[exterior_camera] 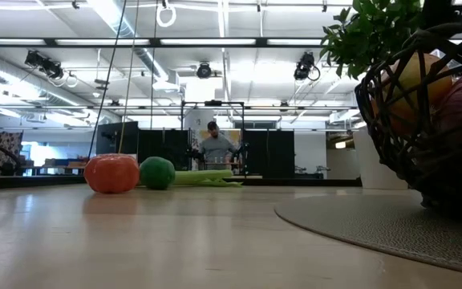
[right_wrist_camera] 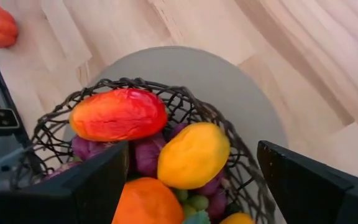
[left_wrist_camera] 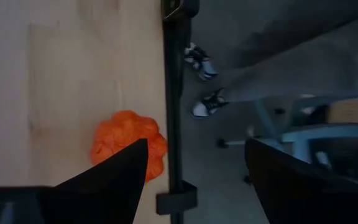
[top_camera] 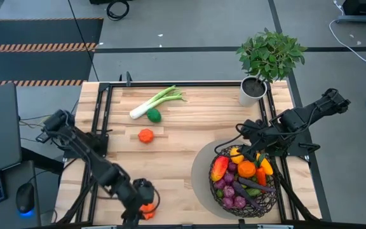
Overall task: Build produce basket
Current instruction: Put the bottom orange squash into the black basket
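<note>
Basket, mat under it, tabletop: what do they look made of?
Basket: dark brown woven wire or wicker-like strands, matte, with an open see-through mesh. Mat: grey, flat and round, probably felt or fabric; the low view shows a fine texture. Tabletop: pale wood planks with visible grain and seams, low sheen.

Even, bright overhead light falls on the pale wooden slatted table point(top_camera: 170, 146), with only soft shadows under the arms. In the low view, long ceiling strip lights point(exterior_camera: 215, 44) glare white, and the dark brown woven wire basket point(exterior_camera: 423, 128) close to the lens is blurred. The left wrist view is dim and soft; its orange lumpy toy pumpkin point(left_wrist_camera: 126, 140) looks smeared.
</note>
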### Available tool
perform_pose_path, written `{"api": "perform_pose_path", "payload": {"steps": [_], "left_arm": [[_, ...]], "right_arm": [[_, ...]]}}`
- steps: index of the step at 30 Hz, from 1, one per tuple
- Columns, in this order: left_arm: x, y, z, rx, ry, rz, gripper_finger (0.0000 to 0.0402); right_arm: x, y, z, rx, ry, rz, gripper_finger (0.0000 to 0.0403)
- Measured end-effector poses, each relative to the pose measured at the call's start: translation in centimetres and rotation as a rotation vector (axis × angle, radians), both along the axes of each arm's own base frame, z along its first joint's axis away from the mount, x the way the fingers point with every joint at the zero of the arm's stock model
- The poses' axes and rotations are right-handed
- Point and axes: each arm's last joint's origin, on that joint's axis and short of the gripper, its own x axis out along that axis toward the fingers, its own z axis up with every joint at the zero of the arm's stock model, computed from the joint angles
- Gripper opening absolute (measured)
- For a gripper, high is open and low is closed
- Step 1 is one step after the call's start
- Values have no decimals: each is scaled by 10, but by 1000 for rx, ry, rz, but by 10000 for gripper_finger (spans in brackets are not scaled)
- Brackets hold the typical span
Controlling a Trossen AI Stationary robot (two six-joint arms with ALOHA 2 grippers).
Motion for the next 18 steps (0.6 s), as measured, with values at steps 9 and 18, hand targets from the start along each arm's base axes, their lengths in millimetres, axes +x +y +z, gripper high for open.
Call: {"api": "perform_pose_path", "payload": {"steps": [9,18], "left_arm": [[-24,-20,-5,86,-5,-23,333],[-32,-20,-39,225,64,-3,391]], "right_arm": [[2,1,1,63,-31,-126,358],[7,3,4,136,-100,-198,358]]}}
